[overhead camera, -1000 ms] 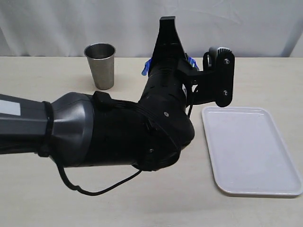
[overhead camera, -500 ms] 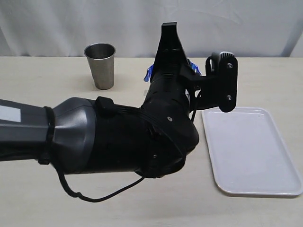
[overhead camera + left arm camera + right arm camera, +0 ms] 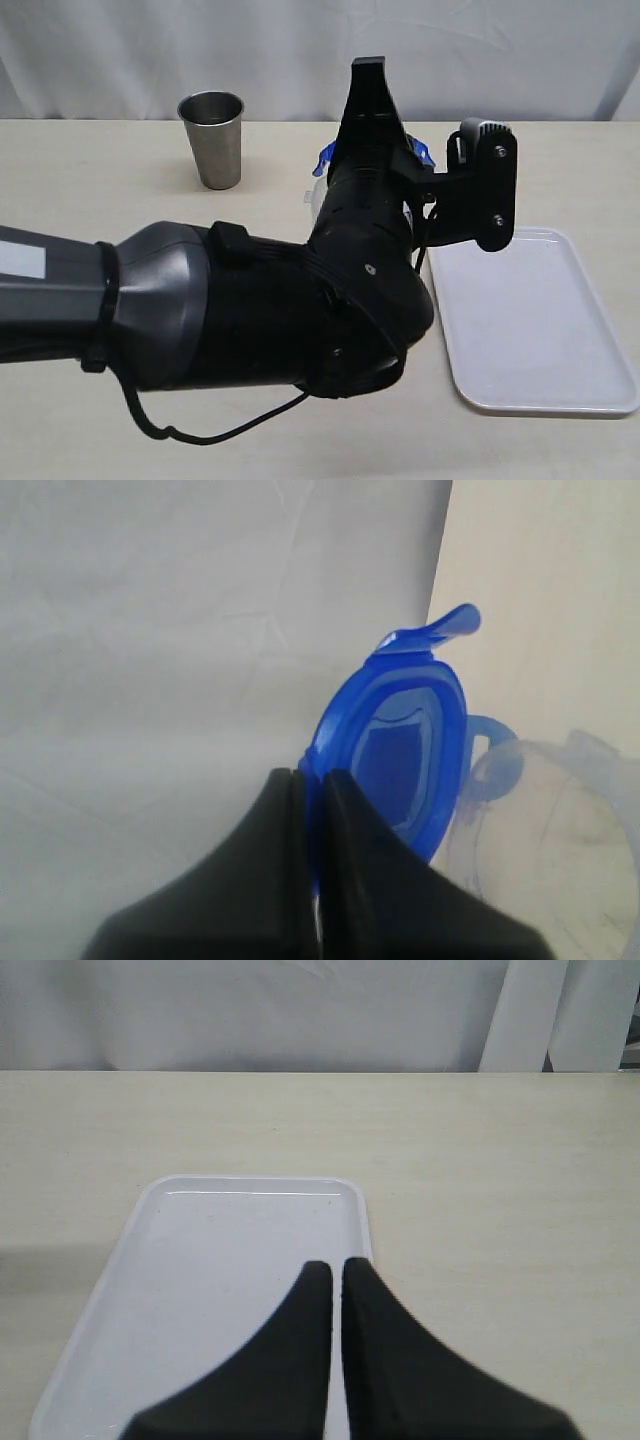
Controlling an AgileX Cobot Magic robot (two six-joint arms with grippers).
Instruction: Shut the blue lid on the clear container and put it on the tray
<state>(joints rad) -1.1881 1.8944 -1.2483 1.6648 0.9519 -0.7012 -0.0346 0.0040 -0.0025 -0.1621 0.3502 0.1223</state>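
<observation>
**A:** Pinching the blue lid [image 3: 400, 750] by its near edge with the left claw [image 3: 312, 775], by the look of it. Clamping almost fully together on that thin rim.

**B:** Agreeing. Holding it just over the mouth of the clear container [image 3: 570, 830], tilted and not seated, judging from the left wrist view. Seeing one flap flaring away and another dipping toward the rim.

**A:** Losing most of both behind the arm in the exterior view. Catching only blue slivers either side of the wrist, near the far corner of the tray [image 3: 530, 320] but not on it.

**B:** Parking the right claw [image 3: 333, 1265] in the air on the near side of the tray, pressed shut on nothing.

**A:** Working on the closing step, then, most likely. Thinking of levelling the lid first, centring it over the mouth, then lowering it flat instead of leading with one edge.

**B:** Minding the flaps too: risking a blocked seal by trapping one underneath. Aiming to leave all of them outside the rim before pressing.

**A:** Worrying about tipping. Dealing with clear, thin plastic, probably light, so pressing straight down and never sideways.

**B:** Considering bringing the right claw across to steady the wall. Not managing to tell from here whether the container is standing on the worktop [image 3: 100, 180] or hanging from the lid.

**A:** Ignoring the steel cup [image 3: 212, 140], well apart on the far left.
</observation>
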